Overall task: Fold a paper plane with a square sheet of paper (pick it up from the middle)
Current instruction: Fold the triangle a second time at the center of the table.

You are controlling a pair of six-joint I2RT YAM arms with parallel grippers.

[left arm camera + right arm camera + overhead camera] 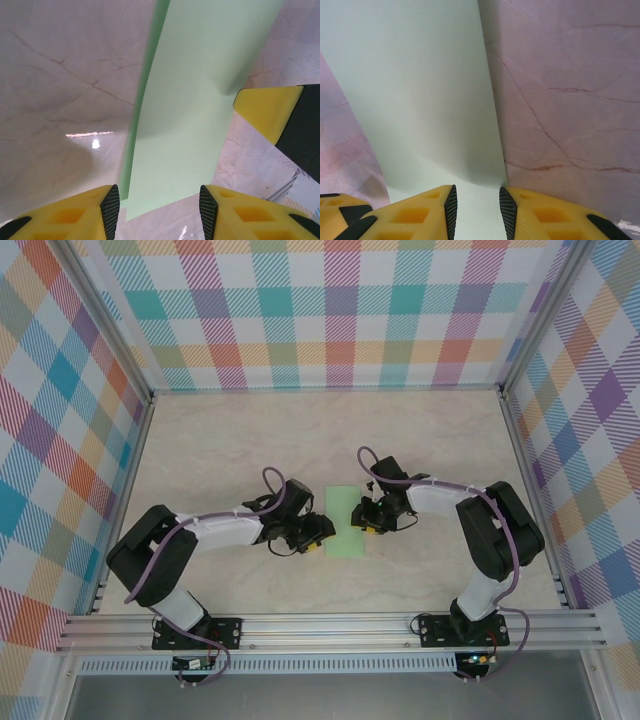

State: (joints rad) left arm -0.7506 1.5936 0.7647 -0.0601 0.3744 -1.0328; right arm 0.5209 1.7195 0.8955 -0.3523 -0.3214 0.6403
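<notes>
Left pincer (159,205): yellow pads apart, straddling end of sheet, nothing clamped. Square sheet of paper (346,522): pale green, apparently doubled into narrow rectangle, lying on table (200,450) between arms. Right pincer (477,205): pads apart at sheet's right edge, no clamp. Step, judged: centre crease. Next likely: corner folds, one pincer pinning, other lifting.

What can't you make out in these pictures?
- Top view: the pale mint-green rectangle of thin paper is too small to show creases; the left gripper and right gripper cover its side edges.
- Left wrist view: its far end is cut off by the top edge.
- Right wrist view: both ends run past the frame edges.
</notes>
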